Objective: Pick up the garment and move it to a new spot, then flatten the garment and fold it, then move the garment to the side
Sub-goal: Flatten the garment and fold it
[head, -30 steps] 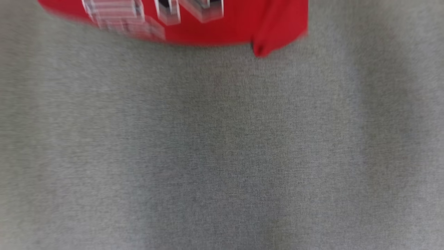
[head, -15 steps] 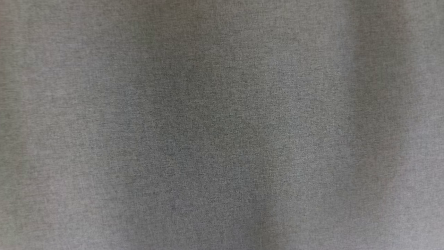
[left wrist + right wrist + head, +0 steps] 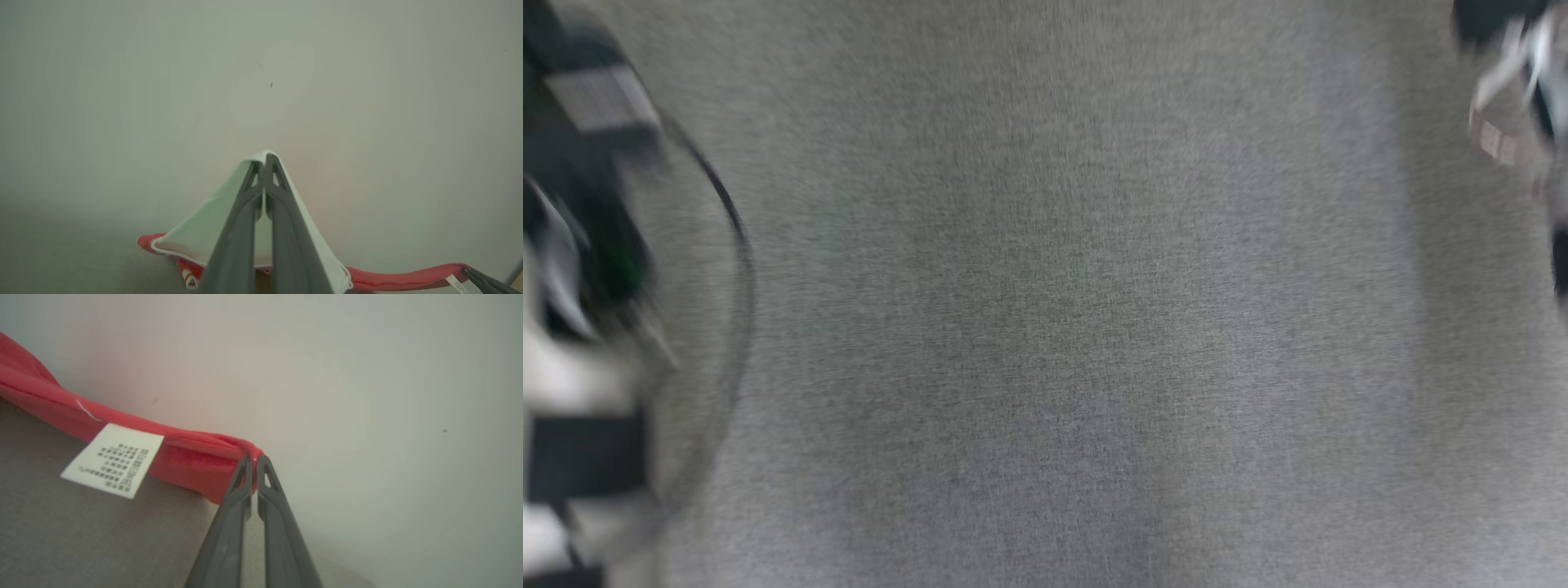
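The head view looks down on the grey surface [image 3: 1045, 327], with the left arm [image 3: 580, 269] and right arm [image 3: 1515, 82] blurred at its side edges. In the left wrist view, the left gripper [image 3: 264, 160] has its fingers [image 3: 237, 228] pressed together on a pale fold of the garment [image 3: 400, 279], whose red cloth trails along the bottom. In the right wrist view, the right gripper [image 3: 254, 461] pinches the garment's red edge near its white label [image 3: 112, 459].

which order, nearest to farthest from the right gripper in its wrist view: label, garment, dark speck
1. garment, pinched by the right gripper itself
2. label, hanging off the garment to the left
3. dark speck, on the pale backdrop to the right
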### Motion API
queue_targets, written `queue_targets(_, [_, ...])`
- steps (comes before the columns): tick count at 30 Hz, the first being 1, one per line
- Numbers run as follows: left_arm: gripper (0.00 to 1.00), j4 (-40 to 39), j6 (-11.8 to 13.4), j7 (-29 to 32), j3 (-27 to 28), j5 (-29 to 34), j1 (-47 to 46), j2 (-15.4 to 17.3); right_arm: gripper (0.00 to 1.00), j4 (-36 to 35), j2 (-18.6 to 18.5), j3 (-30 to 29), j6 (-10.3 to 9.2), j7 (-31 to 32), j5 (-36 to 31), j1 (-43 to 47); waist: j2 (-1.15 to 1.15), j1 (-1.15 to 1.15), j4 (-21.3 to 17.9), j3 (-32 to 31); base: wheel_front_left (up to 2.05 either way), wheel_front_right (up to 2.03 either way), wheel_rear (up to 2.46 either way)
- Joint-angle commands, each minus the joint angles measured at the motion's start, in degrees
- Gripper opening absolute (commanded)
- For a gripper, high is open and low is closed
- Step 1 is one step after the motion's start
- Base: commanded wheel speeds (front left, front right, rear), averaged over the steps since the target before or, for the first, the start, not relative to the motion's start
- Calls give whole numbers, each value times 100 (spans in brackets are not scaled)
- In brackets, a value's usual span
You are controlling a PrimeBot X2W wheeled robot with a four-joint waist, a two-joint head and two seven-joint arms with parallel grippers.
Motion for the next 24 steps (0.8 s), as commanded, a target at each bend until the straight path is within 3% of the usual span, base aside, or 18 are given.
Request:
queue_targets(1, [0,-230,-25,-19,34,-90,621,-132,0,-238,-145,20,-15,121,235,467,-1,0,57,-570,0,0,0])
queue_targets(5, [0,-360,-26,-19,1,-192,2202,-367,0,-898,-382,177,-15,686,818,1680,-1,0,43,-1204,0,0,0])
queue_targets(12, [0,-226,54,130,106,-1282,4165,-970,0,-1926,-583,6,-15,2024,1498,3543,-1,0,147,-2124,0,0,0])
queue_targets(17, [0,-391,158,217,-30,-1929,4986,-1091,0,-2507,-550,-285,-15,2485,1686,4480,-1,0,374,-2517,0,0,0])
queue_targets(24, [0,-745,426,675,-398,-2362,5906,-1096,0,-2855,-408,-511,-15,3237,1802,5400,-1,0,676,-2828,0,0,0])
